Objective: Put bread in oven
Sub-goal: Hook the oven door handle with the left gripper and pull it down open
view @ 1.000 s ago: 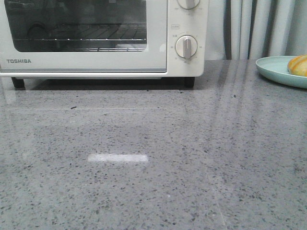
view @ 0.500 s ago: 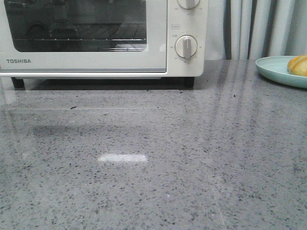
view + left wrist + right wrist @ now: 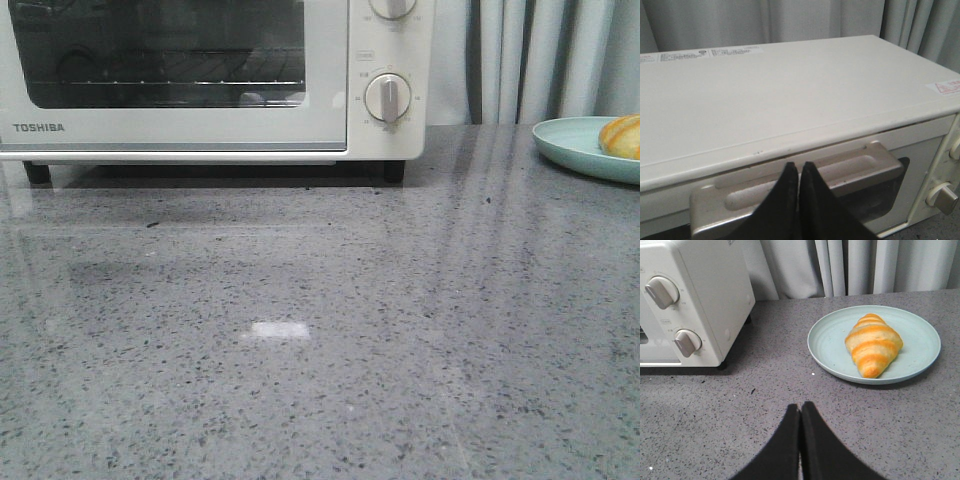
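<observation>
With nothing yet accomplished, the oven (image 3: pixel 215 80) at the table's far left edge is seen door-closed, the left gripper (image 3: pixel 799 172) pinched empty above its handle (image 3: pixel 795 177), while the bread (image 3: pixel 873 344) is left on its plate (image 3: pixel 827 347) at the far right edge, the right gripper (image 3: pixel 800 415) likewise clenched empty.

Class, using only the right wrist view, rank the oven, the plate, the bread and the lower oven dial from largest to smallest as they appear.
1. Cream-white toaster oven, though cropped by the frame.
2. Pale blue round plate.
3. Golden-orange striped crescent bread.
4. Lower round silver dial.
</observation>
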Tool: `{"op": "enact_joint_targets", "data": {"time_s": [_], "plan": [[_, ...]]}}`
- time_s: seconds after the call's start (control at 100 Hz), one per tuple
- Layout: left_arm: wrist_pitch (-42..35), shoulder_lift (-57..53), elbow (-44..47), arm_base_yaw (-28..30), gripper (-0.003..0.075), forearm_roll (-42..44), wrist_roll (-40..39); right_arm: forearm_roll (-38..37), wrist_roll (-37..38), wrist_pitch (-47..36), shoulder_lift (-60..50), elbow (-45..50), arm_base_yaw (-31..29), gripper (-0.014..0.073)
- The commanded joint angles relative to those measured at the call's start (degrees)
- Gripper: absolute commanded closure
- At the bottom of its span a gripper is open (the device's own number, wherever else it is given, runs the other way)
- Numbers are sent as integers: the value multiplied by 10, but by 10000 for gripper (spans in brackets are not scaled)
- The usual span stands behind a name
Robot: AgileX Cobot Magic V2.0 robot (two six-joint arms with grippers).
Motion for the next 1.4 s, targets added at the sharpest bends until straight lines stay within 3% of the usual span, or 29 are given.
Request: {"op": "enact_joint_targets", "data": {"time_s": [0.0, 0.35, 0.6, 1.39], "plan": [[-49, -1, -22, -6, 741, 0, 0, -5, -8, -37, 8, -20, 1, 662], [-54, 14, -22, -6, 741, 0, 0, -5, -8, -37, 8, -20, 1, 662], [3, 14, -19, -6, 741, 54, 0, -6, -8, -35, 8, -20, 1, 662], [385, -44, -15, -6, 741, 51, 0, -12, -8, -35, 14, -20, 1, 662]]}}
